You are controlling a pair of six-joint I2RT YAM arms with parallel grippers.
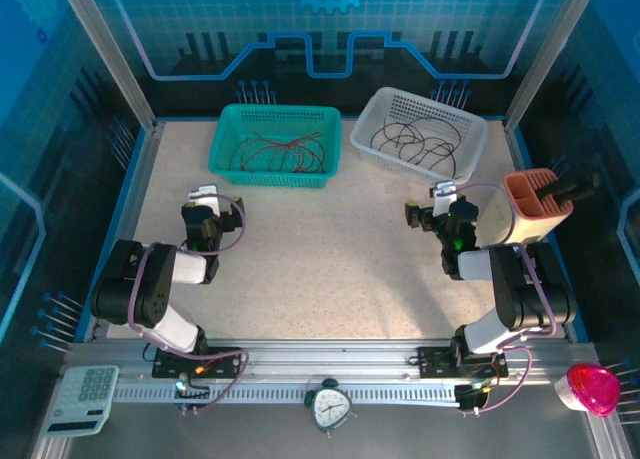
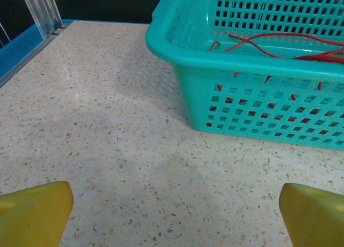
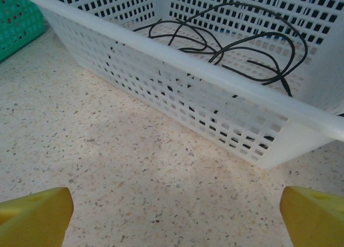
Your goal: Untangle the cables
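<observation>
While both arms sit low over the speckled beige stone-look table top [image 1: 320, 269], you have the left gripper [image 2: 176, 198] with its 2 yellow fingers [image 2: 37, 212] spread wide, and there is only bare table between them. The right gripper [image 3: 176, 201] stands the same way, with its jaws fully apart and nothing in them.

You will find the thin dark red wire cables [image 1: 282, 151] lying in loose loops inside the teal perforated plastic basket [image 1: 270, 177] at the far left of the table. The thin black wire cables [image 1: 418, 142] curl inside the white perforated plastic basket [image 1: 395, 162] at the far right, which sits at a slight angle. The 2 baskets stand side by side with a gap between them.

From the left wrist you see the teal basket ahead and to the right, with red strands showing above its rim and through its holes. From the right wrist you see the white basket straight ahead, with the black loops resting on its floor. Each gripper is apart from its basket.

An orange slotted plastic holder [image 1: 537, 204] stands at the table's right edge.
</observation>
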